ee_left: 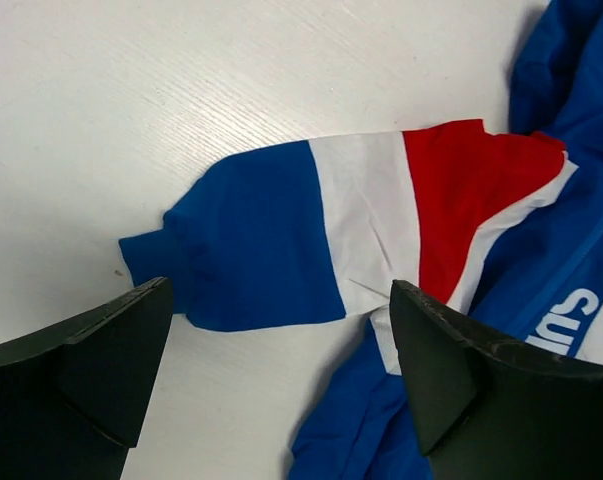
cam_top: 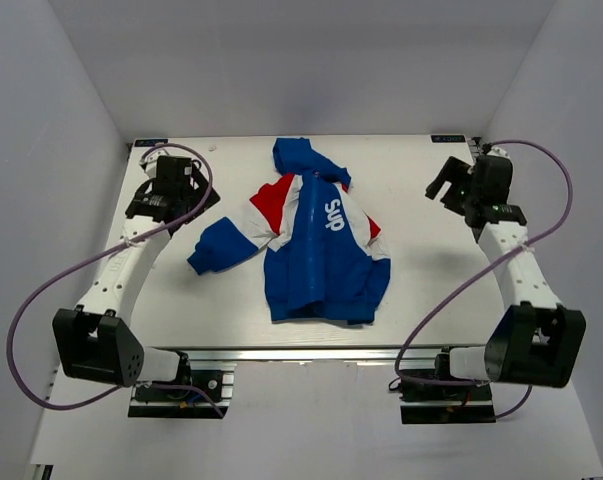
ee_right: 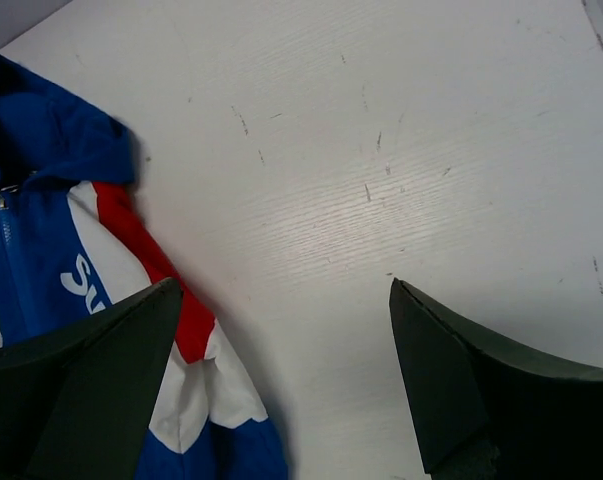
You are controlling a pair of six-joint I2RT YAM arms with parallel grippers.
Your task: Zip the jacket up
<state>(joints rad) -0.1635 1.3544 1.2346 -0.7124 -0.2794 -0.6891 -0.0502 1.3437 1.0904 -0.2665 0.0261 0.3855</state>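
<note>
A small blue, red and white jacket (cam_top: pixel 316 250) lies flat mid-bench (cam_top: pixel 231 310), hood toward the far edge. Its zip pull (ee_right: pixel 3 195) sits by the collar, so the zipping looks finished. The left tool (ee_left: pixel 279 290) hovers open and empty near the far left corner, over a sleeve. The right tool (ee_right: pixel 286 285) hovers open and empty near the far right corner. The next move probably calls only for checking the zip.

A flat white wood-grain table (cam_top: pixel 431 270) with faint dark scuff marks (ee_right: pixel 369 190) carries a small royal-blue fabric jacket (cam_top: pixel 316 260) with red and white panels. The jacket lies flat near the middle, hood toward the far edge, hem toward the near edge, one sleeve stretched out to the left.
</note>
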